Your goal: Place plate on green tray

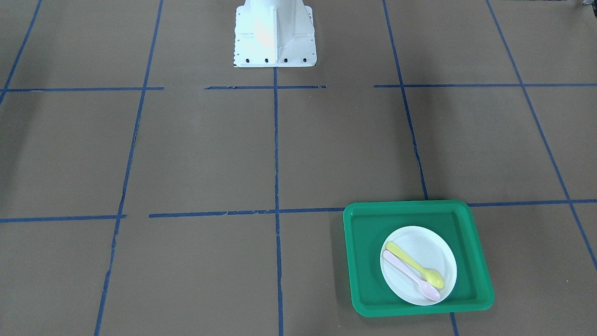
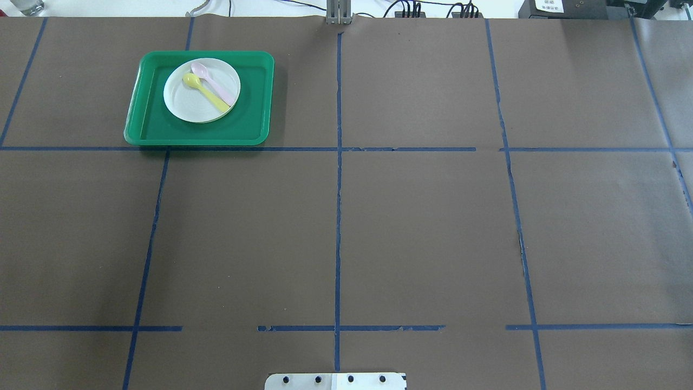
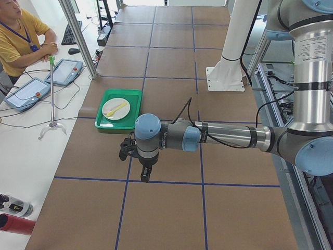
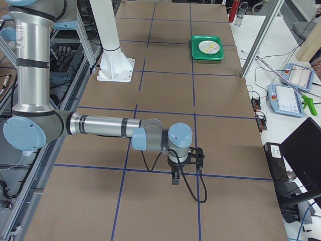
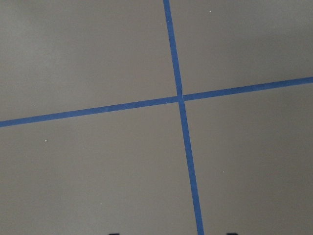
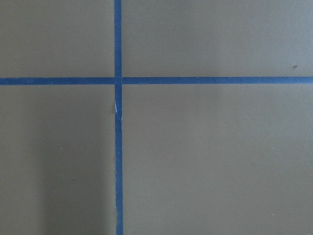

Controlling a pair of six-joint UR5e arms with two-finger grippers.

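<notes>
White plate (image 1: pixel 430 249) carrying a yellow spoon (image 1: pixel 414 264) and a pink spoon (image 1: pixel 410 275) rests inside the green tray (image 1: pixel 368 252), well apart from the left gripper (image 3: pixel 145 176) and farther still from the right gripper (image 4: pixel 175 179), and the left pincer is mostly open and still opening while whether the right one stands wide or narrow cannot be told.

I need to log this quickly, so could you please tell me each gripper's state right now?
Left gripper: mostly open and still opening.
Right gripper: cannot be told, it shows only in a side view.

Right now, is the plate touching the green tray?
Touching: the overhead view shows the plate lying flat on the tray floor, inside its rim.
</notes>
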